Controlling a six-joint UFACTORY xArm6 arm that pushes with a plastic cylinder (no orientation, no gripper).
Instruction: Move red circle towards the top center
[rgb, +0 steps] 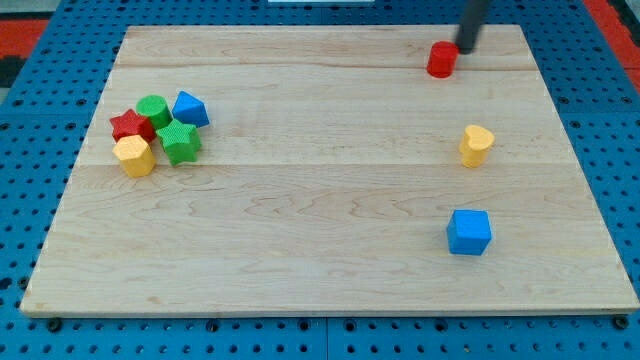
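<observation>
- Camera view, the step in hand: my tip (467, 47) sits in the upper right of the frame, touching or all but touching the upper right side of the red circle (440, 60). I read this as the pushing step, with the block right of the top center and close to the far edge.
- Camera view, the gripper: I carry no gripper, only a straight dark rod, so there are no jaws to be apart or together and nothing is clamped.
- Camera view, the next move: I judge it calls for a push leftward across the frame, keeping the block near the far edge. (My contact is on its right and slightly above, so I may need to come more squarely to its right side, or it could slip downward.)
- Camera view, the surface: the worktop (320, 250) is a pale wooden board with lengthwise grain. Nothing lies between the red circle and the top center.
- Camera view, other blocks: a yellow block (476, 146) and a blue cube (469, 232) stand at the right. At the left a red star (129, 125), green circle (153, 108), blue block (190, 109), green star (179, 140) and yellow hexagon (134, 156) cluster together.
- Camera view, the room: a blue pegboard (40, 120) surrounds the board.
</observation>
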